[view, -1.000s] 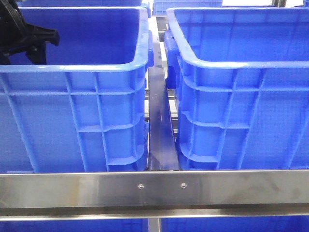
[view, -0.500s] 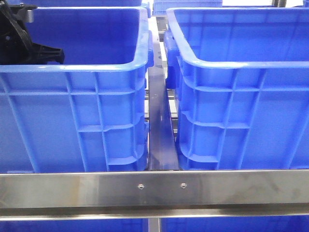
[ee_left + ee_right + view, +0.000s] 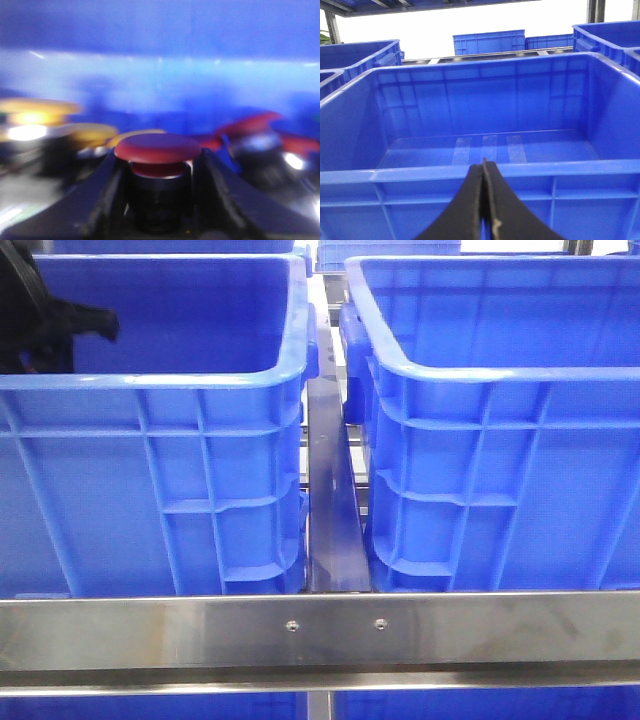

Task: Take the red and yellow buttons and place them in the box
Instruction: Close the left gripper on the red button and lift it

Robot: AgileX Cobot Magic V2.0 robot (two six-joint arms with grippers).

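Note:
My left gripper (image 3: 159,170) is shut on a red button (image 3: 158,148) with a black body, the two black fingers pressed against its sides. Around it lie blurred yellow buttons (image 3: 37,107) and other red buttons (image 3: 250,127) on the floor of the left blue bin (image 3: 150,385). In the front view only the left arm (image 3: 40,315) shows, inside that bin at its far left. My right gripper (image 3: 483,167) is shut and empty, in front of the near wall of an empty blue box (image 3: 485,145).
Two large blue bins stand side by side in the front view, the right one (image 3: 500,370) beside the left. A steel rail (image 3: 320,630) crosses in front and a steel strip (image 3: 330,510) runs between the bins. More blue bins (image 3: 490,42) stand behind.
The left arm has shifted inside the left bin, its black end dipping lower and then rising back and moving slightly left. The bins and the right gripper have not moved.

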